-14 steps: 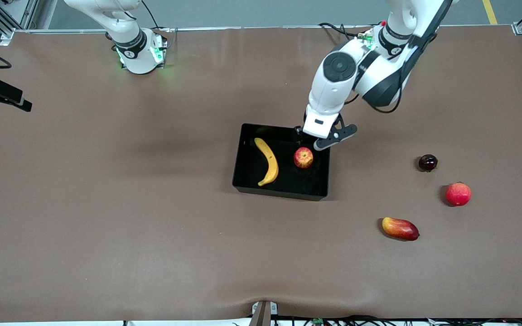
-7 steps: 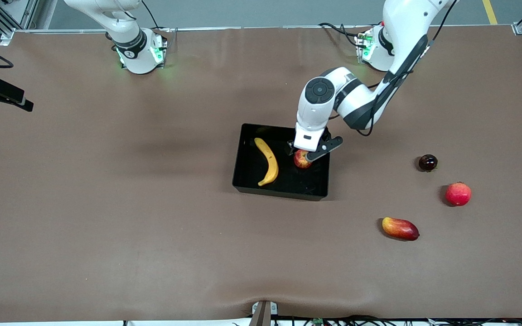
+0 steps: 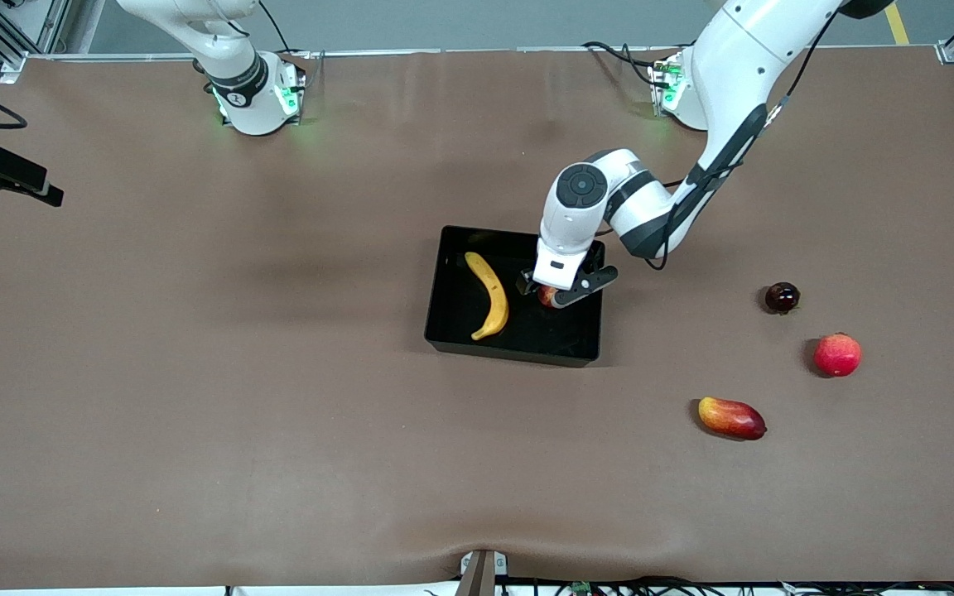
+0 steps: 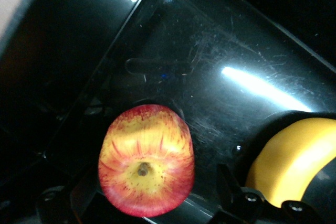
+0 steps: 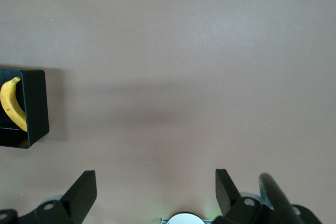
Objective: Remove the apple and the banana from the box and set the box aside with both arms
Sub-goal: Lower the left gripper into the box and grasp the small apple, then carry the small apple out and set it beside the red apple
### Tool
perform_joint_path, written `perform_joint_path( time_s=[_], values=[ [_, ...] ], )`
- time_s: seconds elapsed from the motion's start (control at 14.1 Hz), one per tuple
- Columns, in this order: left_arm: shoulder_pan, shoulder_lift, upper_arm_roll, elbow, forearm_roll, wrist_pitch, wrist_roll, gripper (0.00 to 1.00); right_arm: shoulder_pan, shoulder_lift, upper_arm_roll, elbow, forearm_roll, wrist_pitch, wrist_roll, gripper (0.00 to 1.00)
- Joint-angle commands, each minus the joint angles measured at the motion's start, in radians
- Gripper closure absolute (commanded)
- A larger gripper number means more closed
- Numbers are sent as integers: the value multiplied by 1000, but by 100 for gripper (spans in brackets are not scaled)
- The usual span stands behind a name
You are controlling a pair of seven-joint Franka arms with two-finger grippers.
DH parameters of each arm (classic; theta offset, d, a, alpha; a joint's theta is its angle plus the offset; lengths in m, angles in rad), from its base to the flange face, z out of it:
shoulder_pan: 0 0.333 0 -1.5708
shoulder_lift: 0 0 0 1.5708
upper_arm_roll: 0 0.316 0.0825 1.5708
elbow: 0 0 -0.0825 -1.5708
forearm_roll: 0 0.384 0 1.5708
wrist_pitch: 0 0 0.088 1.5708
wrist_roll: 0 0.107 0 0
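The black box sits mid-table with the yellow banana and the red-yellow apple lying in it. My left gripper is down inside the box, open, with a finger on each side of the apple and a gap to each. The left wrist view shows the apple stem-up between the fingers, the banana beside it and the glossy box floor. My right gripper is open and empty, high over bare table; its view shows a box corner and the banana.
Toward the left arm's end lie a dark round fruit, a plain red round fruit and an oblong red-yellow fruit. A black device juts in at the right arm's end.
My left gripper has come down from above the box's wall into the box and now straddles the apple. The fruits and box have not moved.
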Motion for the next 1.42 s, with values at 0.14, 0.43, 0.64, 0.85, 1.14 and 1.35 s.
perform_joint_path(
  time_s=[0.14,0.43,0.64,0.85,1.14,1.35],
  values=[
    [6,8,14,13,55,22,-32,87,-14,8,-1,12,-8,-2,-11,0],
    [5,-79,6,26,49,-53,-46,100,-17,11,-3,12,-8,-2,-11,0],
    [6,-166,-31,107,35,-217,-42,100,-17,11,-4,12,-8,-2,-9,0],
    [26,-186,-34,236,4,-379,24,100,-14,18,-3,10,-11,-2,-11,0],
    [205,-231,-35,264,-123,-385,332,100,-12,20,-3,10,-9,-4,-11,0],
    [314,-217,-34,252,-125,-411,495,100,-11,20,-3,10,-9,-5,-9,0]
  ],
)
